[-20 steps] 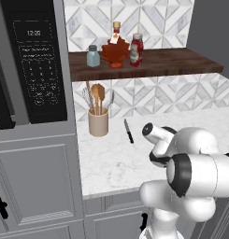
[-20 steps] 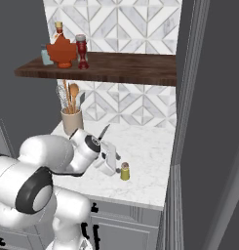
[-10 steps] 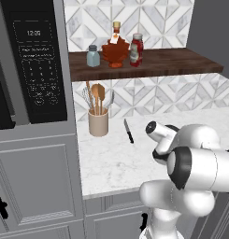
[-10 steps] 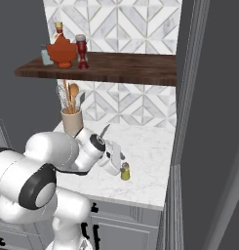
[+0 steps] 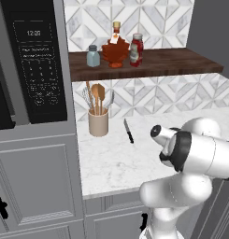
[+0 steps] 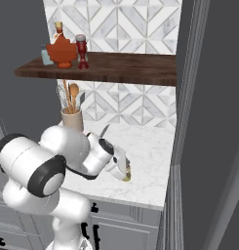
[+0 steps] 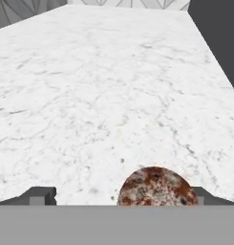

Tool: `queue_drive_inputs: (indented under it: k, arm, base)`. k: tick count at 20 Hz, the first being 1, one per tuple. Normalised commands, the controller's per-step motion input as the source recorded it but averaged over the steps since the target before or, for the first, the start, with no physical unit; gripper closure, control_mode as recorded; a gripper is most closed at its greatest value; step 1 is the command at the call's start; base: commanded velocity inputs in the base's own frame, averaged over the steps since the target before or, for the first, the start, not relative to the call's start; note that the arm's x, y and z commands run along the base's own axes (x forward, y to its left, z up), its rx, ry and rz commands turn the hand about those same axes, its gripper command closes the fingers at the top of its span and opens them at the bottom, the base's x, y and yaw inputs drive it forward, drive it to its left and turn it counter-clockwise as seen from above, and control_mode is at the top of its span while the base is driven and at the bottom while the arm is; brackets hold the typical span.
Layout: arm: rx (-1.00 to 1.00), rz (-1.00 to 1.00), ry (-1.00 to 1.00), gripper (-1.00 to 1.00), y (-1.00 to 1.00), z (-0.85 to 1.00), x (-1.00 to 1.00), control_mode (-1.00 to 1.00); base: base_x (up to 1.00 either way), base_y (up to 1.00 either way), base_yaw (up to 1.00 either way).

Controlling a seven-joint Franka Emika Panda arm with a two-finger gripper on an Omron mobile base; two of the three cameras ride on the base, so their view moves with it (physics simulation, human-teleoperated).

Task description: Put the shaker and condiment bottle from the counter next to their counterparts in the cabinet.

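The light was even and soft, with no glare. Shadows were faint. All pictures looked slightly blurred, without distortion at the edges.

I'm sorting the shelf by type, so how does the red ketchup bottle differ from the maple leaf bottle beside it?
The condiment bottle is slim and cylindrical, with a white label band and a whitish-grey cap. The maple-leaf bottle is wide, flat and orange-red, with a yellow cap. Both stand upright on the cabinet.

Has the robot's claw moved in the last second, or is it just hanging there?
Yes. In the right base view the gripper has come down and closed in on the little yellow shaker, which stands where it stood on the counter.
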Motion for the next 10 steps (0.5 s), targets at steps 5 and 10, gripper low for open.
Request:
queue_drive_inputs:
  k: [5,10]
  arm:
    - [-0.01,0.01,0.0,1.0,0.0,-0.31,0.0,-1.0]
    - [0.01,0.12,-0.13,1.0,0.0,0.41,-0.23,-1.0]
  base:
    - [0.0,0.0,0.0]
    - [0.0,0.0,0.0]
